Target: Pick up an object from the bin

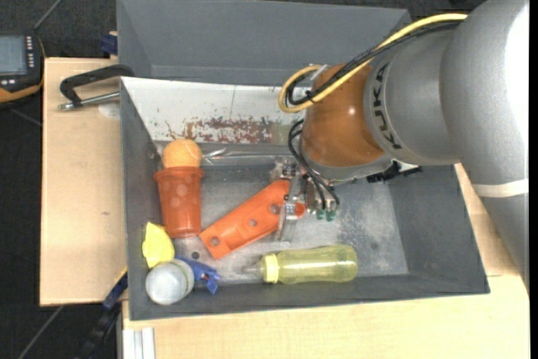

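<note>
Parked low near centre of bin (429, 248): fingers (291, 211), right at the 2 o'clock end of orange perforated bar (244, 227). Can't tell whether apart or together, nor whether clamped on it. Lying flat mid-bin, slanting 8 to 2 o'clock. At 6 o'clock: yellow bottle (309, 265) on its side. At 9 o'clock: orange cup (180, 202), peach ball (181, 154) at its top. Heaped at the 8 o'clock corner: yellow scrap (157, 246), grey cap (168, 282), blue bit (203, 274).

My arm (479, 80) is a thick, rounded silver-grey shell with black KUKA lettering (380, 109) near the wrist. An orange-brown cover (336, 126) wraps my wrist, a yellow cable (395, 36) loops over it, and thin dark wires (315, 185) hang beneath.
</note>
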`<state>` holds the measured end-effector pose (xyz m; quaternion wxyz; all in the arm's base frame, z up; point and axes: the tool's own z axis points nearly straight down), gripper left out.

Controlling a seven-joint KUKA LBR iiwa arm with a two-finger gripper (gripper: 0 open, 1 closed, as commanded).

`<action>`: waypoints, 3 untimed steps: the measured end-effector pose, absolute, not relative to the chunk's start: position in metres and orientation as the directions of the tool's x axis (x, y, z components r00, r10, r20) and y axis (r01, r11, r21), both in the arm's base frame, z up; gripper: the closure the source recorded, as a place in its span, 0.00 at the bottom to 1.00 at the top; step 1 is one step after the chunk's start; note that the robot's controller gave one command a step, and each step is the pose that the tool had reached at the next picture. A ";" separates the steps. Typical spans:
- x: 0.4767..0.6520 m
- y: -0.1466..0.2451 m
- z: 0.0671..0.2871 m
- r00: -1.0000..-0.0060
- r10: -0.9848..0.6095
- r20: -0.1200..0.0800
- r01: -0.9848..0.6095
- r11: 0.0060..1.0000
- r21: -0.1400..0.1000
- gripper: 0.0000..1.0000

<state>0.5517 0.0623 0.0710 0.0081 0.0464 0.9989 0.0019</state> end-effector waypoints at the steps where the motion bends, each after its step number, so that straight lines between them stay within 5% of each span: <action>1: 0.534 0.089 0.070 -0.992 -0.124 -0.029 -0.124 0.992 0.000 1.00; 3: 0.536 0.095 0.077 -0.990 -0.134 -0.033 -0.134 0.991 0.001 1.00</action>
